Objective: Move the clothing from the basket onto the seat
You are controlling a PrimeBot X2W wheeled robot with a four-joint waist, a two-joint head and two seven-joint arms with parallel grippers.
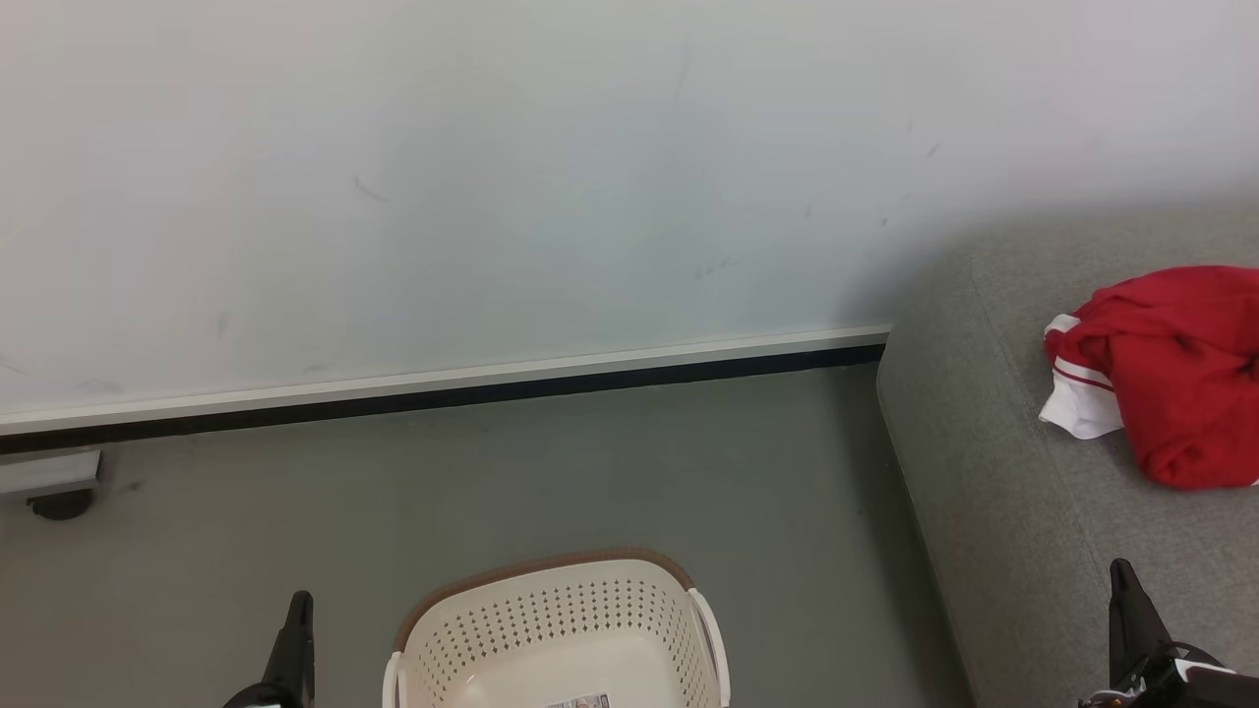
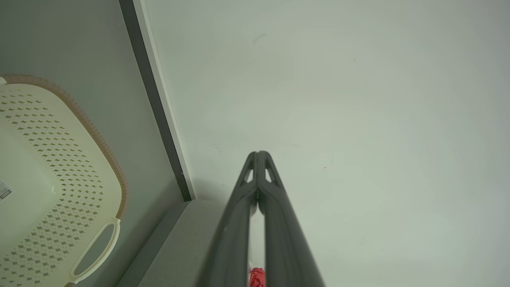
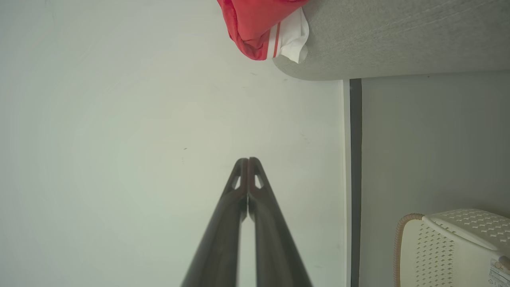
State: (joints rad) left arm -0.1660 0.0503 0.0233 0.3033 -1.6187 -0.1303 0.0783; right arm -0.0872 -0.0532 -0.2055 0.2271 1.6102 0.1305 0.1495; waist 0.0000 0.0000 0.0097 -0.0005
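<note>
Both my left gripper (image 1: 301, 610) and right gripper (image 1: 1123, 585) have their fingers pressed together on nothing and point toward the wall, which suits arms parked without a load. The clothing (image 1: 1170, 374) lies bunched on the seat (image 1: 984, 472), ahead of the right gripper and a little outward, back from the edge so it won't slide off. The basket (image 1: 551, 615) sits between the grippers, nearer the left; its floor looks bare, though the near part is cut off

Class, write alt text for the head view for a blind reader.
Red clothing lies bundled on the grey seat at right. The cream basket stands on the floor, bottom centre, between the shut left gripper and right gripper.
</note>
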